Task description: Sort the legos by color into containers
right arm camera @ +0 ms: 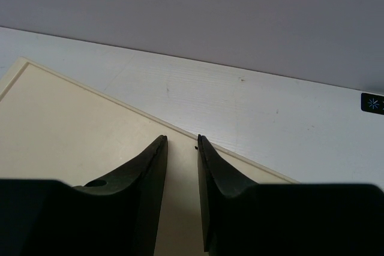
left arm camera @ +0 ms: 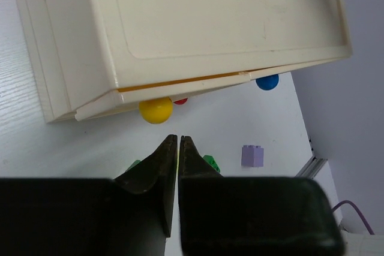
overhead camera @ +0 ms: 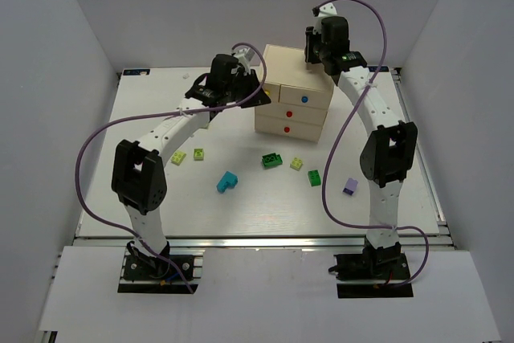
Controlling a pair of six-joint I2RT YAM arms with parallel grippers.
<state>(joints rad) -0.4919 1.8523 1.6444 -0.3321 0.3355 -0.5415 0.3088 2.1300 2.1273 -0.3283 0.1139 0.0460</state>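
Observation:
The cream chest of containers [overhead camera: 293, 90] stands at the table's middle back. My left gripper [overhead camera: 259, 94] is at its left front corner. In the left wrist view its jaws [left arm camera: 179, 138] are shut with nothing between them, their tips just short of the yellow knob [left arm camera: 156, 110]. My right gripper [overhead camera: 312, 60] hovers over the chest's top [right arm camera: 72, 130], open [right arm camera: 182, 138] and empty. Loose legos lie in front: lime-yellow [overhead camera: 177, 157] [overhead camera: 198, 153] [overhead camera: 296, 163], dark green [overhead camera: 271, 160] [overhead camera: 314, 177], cyan [overhead camera: 228, 181] and lavender [overhead camera: 350, 186] [left arm camera: 252, 156].
A blue knob [overhead camera: 304, 100] [left arm camera: 267, 81] and red knobs [overhead camera: 290, 113] [overhead camera: 287, 129] mark the other drawer fronts. White walls enclose the table on three sides. Purple cables loop off both arms. The table's right edge rail [left arm camera: 312, 163] runs well away from the lavender brick.

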